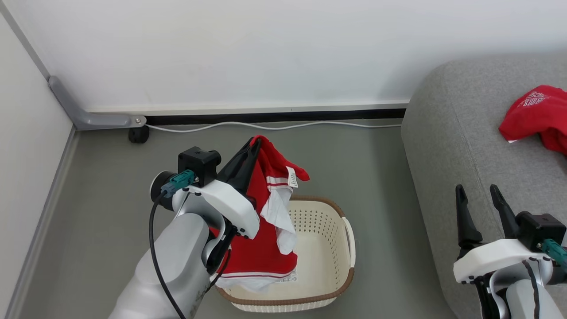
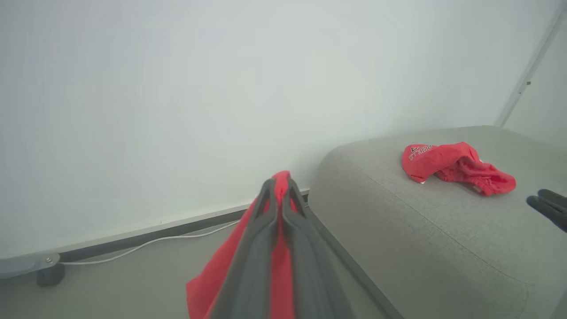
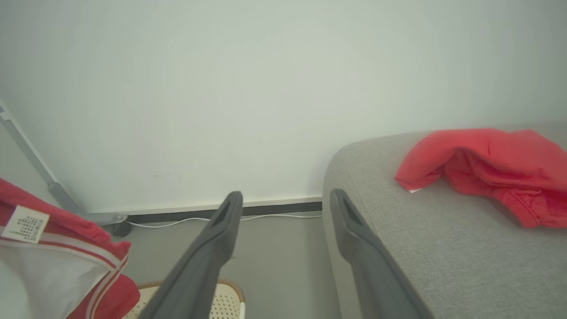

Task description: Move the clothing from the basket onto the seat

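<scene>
Left jaws pinch clothing (image 1: 261,250) at tips | hangs (bunched) above basket (image 1: 319,221)

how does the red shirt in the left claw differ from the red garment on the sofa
Pose: the hanging shirt dangles lengthwise from the shut left claw over the laundry basket; the sofa garment lies bunched on the grey sofa cushion, free of any claw. Look: the hanging shirt shows white trim bands, a white inner face and a label; the sofa garment shows white lettering. Both are bright red soft fabric.
</scene>
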Robot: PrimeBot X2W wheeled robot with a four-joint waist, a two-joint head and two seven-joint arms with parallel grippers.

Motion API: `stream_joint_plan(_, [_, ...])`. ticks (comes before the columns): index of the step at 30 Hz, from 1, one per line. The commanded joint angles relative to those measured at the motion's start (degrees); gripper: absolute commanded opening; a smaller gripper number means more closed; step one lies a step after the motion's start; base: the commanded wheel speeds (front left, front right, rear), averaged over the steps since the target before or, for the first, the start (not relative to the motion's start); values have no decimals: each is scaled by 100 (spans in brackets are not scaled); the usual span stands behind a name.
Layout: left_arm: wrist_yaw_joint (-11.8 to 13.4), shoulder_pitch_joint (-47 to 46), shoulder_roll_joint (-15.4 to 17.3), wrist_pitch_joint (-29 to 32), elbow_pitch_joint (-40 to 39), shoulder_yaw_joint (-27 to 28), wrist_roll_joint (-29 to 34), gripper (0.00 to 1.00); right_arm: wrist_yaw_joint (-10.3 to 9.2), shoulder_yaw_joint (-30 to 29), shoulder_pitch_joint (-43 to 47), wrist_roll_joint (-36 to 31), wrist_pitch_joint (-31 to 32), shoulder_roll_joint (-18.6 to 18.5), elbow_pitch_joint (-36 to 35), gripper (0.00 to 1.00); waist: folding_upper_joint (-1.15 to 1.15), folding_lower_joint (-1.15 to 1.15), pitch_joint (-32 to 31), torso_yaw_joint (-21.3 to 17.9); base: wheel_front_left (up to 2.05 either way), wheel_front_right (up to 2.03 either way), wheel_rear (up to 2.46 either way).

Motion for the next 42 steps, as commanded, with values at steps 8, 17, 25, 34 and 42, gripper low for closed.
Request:
stream_joint_plan(8, [-12,-263,132,-58,-492,136,-27,0,17,120,143,-69,-35,4,-80,100,0,0,-233,-6,0,0,0])
stream_joint_plan(17, [2,-628,224,113,-982,48,-5,0,17,116,251,-79,-35,34,-23,100,0,0,-294,37,0,0,0])
stream_joint_plan(25, [19,-810,232,256,-1178,3,-33,0,17,152,269,-63,-35,63,18,100,0,0,-278,19,0,0,0])
stream_joint_plan(34, [26,-897,247,253,-1196,-66,-36,0,17,659,104,2,-35,8,-19,100,0,0,-280,-21,0,0,0])
stream_joint_plan(42, [27,-893,222,211,-1152,-174,-67,0,17,2244,-538,514,-35,-645,-151,100,0,0,-309,30,0,0,0])
